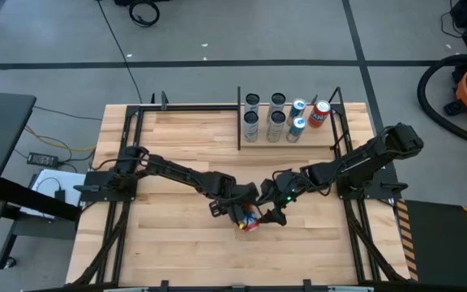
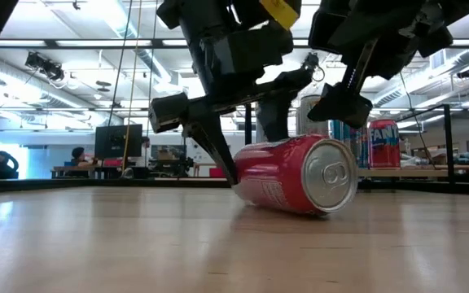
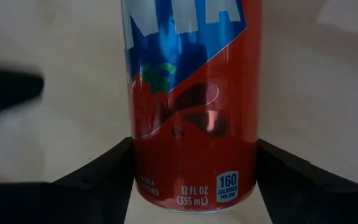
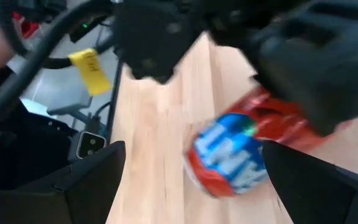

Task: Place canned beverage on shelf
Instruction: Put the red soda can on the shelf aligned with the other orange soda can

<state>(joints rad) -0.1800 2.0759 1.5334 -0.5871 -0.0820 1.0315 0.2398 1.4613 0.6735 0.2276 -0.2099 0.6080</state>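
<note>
A red canned beverage (image 1: 250, 221) with a blue label lies on its side on the wooden tabletop, near the middle front. Its pull-tab end (image 2: 330, 175) faces the near edge. My left gripper (image 1: 240, 211) reaches down over the can (image 3: 191, 93), one finger against each side. My right gripper (image 1: 277, 212) hangs open just to the can's right and touches nothing; its wrist view shows the can (image 4: 241, 152) ahead of its spread fingers. The shelf (image 1: 298, 139), a pale panel edged by black rods, sits along the far edge, a little right of centre. My left gripper pinches the can's curved sides (image 3: 143, 163) between its two fingers, close to the base end where the volume print is. The fingers (image 3: 114, 171) slant down from above and lie across the can. The can rests on its side on the tabletop.
Several upright cans stand on the shelf: dark-and-silver ones (image 1: 252, 122), blue ones (image 1: 297, 124) and a red one (image 1: 320, 113). Black metal frames run along the table's left (image 1: 124, 174) and right (image 1: 349, 174) sides. Bare planks lie to the near left of the can.
</note>
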